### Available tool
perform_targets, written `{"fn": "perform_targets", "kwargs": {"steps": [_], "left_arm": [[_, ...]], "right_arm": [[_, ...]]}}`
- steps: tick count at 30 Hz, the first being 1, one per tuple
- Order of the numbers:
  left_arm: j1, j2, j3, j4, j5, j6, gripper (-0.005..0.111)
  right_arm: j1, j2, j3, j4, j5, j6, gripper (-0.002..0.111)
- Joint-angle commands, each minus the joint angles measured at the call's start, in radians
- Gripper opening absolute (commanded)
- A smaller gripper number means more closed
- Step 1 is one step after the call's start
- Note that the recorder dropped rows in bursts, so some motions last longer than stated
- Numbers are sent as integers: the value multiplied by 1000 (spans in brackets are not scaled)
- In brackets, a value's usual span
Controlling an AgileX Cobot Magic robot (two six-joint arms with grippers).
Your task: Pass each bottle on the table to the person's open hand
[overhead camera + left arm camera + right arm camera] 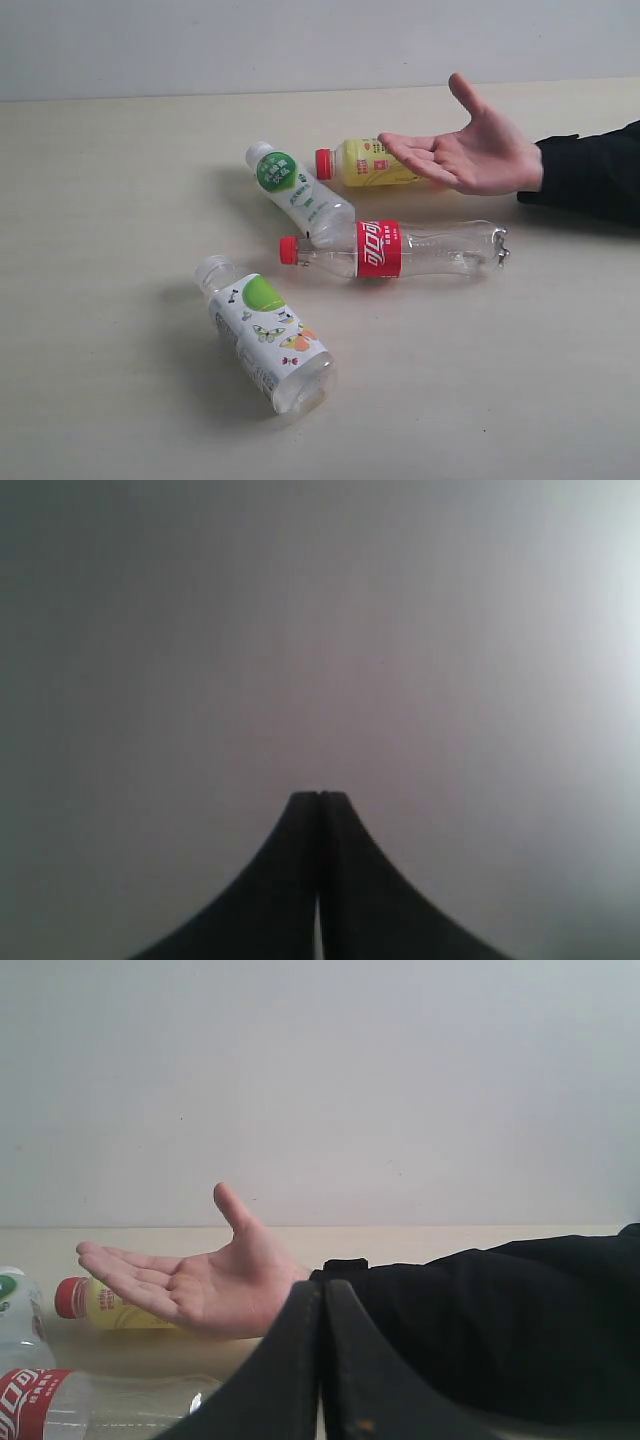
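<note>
Bottles (400, 250): four small plastic, all undelivered on pale beige table (100, 200).
Open hand (470, 155): empty, ahead of right gripper (322, 1285).
Jaws: clenched on nothing, left gripper (318, 795) likewise.

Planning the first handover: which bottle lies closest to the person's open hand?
The yellow red-capped bottle, lying right by the open hand; the clear bottle and both white-capped bottles lie farther off.

Sideways on the table (100, 200) lie a clear bottle (400, 250), a yellow bottle (365, 162), two white-capped bottles (295, 190) (265, 335).
</note>
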Motion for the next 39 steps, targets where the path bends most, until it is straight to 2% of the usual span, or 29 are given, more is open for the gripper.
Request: {"fn": "perform_targets", "kwargs": {"steps": [1, 5, 8, 12, 13, 14, 17, 19, 23, 24, 25, 26, 28, 30, 31, 33, 36, 39], "left_arm": [[-7, 187, -143, 180, 34, -127, 0], [-7, 347, -306, 428, -6, -161, 0], [-7, 465, -437, 601, -102, -190, 0], [-7, 618, -653, 1133, -207, -254, 0], [-7, 654, -688, 1229, -211, -251, 0], [-7, 681, -716, 1229, -206, -224, 0], [-7, 755, -758, 1229, -27, -20, 0], [-7, 812, -777, 1229, 172, 117, 0], [-38, 945, -777, 1229, 812, 463, 0], [-56, 992, -783, 1199, 954, 519, 0], [-74, 1040, -796, 1104, 1044, 582, 0], [-93, 1089, -823, 945, 1125, 704, 0], [-137, 1171, -906, 549, 1256, 1047, 0], [-186, 1243, -994, 78, 1440, 1526, 0], [-204, 1264, -1024, -74, 1531, 1720, 0], [-245, 1295, -1075, -337, 1605, 1917, 0], [-320, 1298, -1105, -516, 1584, 1984, 0], [-411, 1301, -1108, -543, 1558, 2043, 0]], "right_arm": [[3, 2, 4, 0, -11, 1, 0], [3, 2, 4, 0, -11, 1, 0], [3, 2, 4, 0, -11, 1, 0], [3, 2, 4, -2, -11, 1, 0], [3, 2, 4, -2, -11, 1, 0], [3, 2, 4, -2, -11, 1, 0], [3, 2, 4, -2, -11, 1, 0], [3, 2, 4, -2, -11, 1, 0], [3, 2, 4, -2, -11, 1, 0], [3, 2, 4, -2, -11, 1, 0], [3, 2, 4, 0, -11, 1, 0], [3, 2, 4, 0, -11, 1, 0], [3, 2, 4, 0, -11, 1, 0], [3, 2, 4, 0, -11, 1, 0], [3, 2, 4, 0, -11, 1, 0], [3, 2, 4, 0, -11, 1, 0], [3, 2, 4, 0, -11, 1, 0], [3, 2, 4, 0, -11, 1, 0]]}}
